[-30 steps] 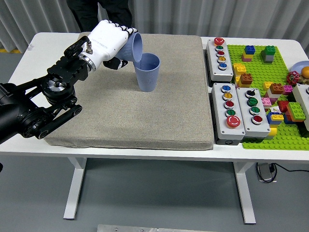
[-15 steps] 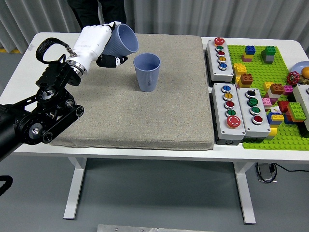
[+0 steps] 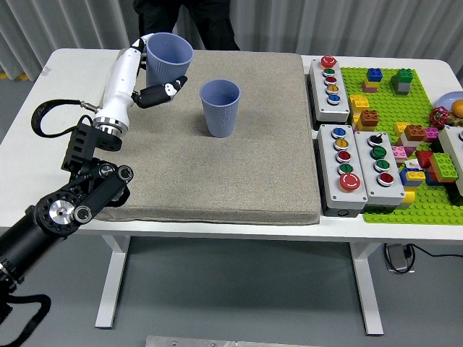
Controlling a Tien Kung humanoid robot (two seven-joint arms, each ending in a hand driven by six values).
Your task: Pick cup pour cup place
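We see the left hand clamped on a blue ribbed cup, its white fingers wrapped around the cup's left side and a dark-tipped thumb crossing under the cup's near side. The cup stands close to upright with its open mouth facing up, held at the far left part of the grey mat; we cannot tell whether its base touches the mat. The black left arm comes in from the lower left corner, over the near edge of the white counter.

A second blue cup of the same ribbed kind stands upright on the mat, just to the right of the held one and a little nearer to us, apart from it. We cannot see inside either cup well enough to tell what it holds.

On the right part of the counter we see 3 grey button boxes: 1 at the far side with 5 coloured buttons in a row, and 2 side by side nearer to us, touching each other. Beyond them to the right lies a green building-brick baseplate dotted with coloured bricks.

A person in dark clothes stands at the far side of the counter, behind the held cup.
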